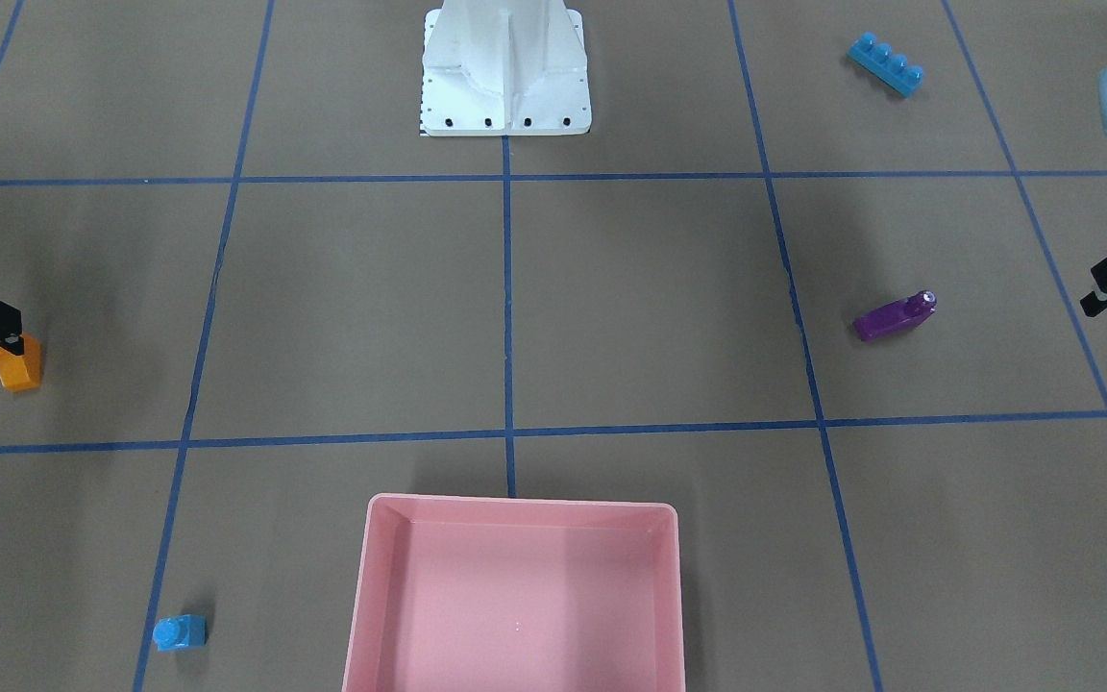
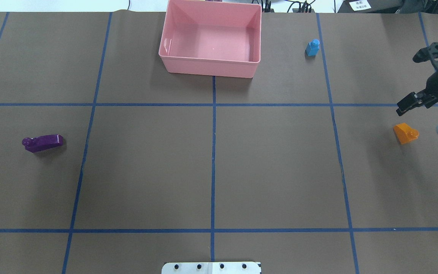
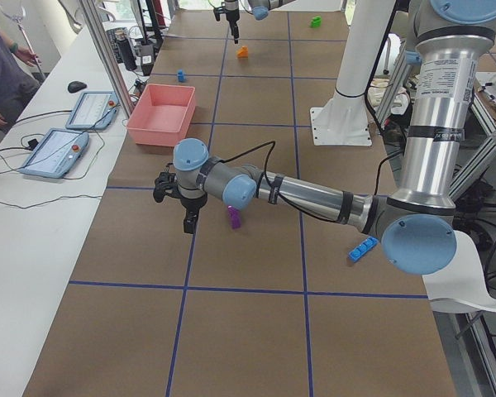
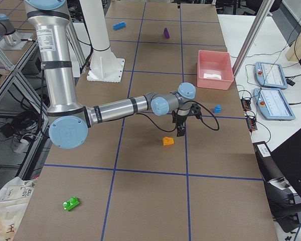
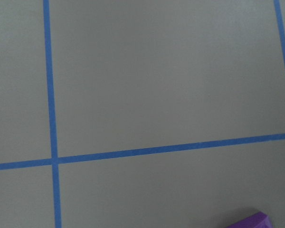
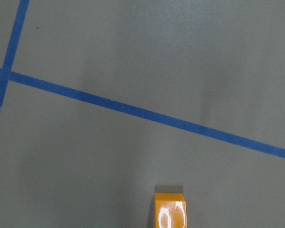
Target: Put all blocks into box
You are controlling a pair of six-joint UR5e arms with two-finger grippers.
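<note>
The empty pink box (image 2: 209, 68) stands at the table's far edge. My right gripper (image 2: 414, 80) hangs open just beyond the orange block (image 2: 406, 133), apart from it. The orange block (image 6: 170, 211) shows at the bottom of the right wrist view. A small blue block (image 2: 312, 48) stands right of the box. The purple block (image 2: 43, 143) lies at the left, with my left gripper (image 3: 175, 207) open beside it and nothing between its fingers. The long blue block (image 1: 887, 63) lies near the base on my left. The green block (image 4: 71, 203) rests far off on my right.
The white robot base (image 1: 505, 77) stands at the table's near middle. Blue tape lines grid the brown table. Two tablet devices (image 3: 58, 149) lie on a side bench past the box, with a person (image 3: 0, 74) beside them.
</note>
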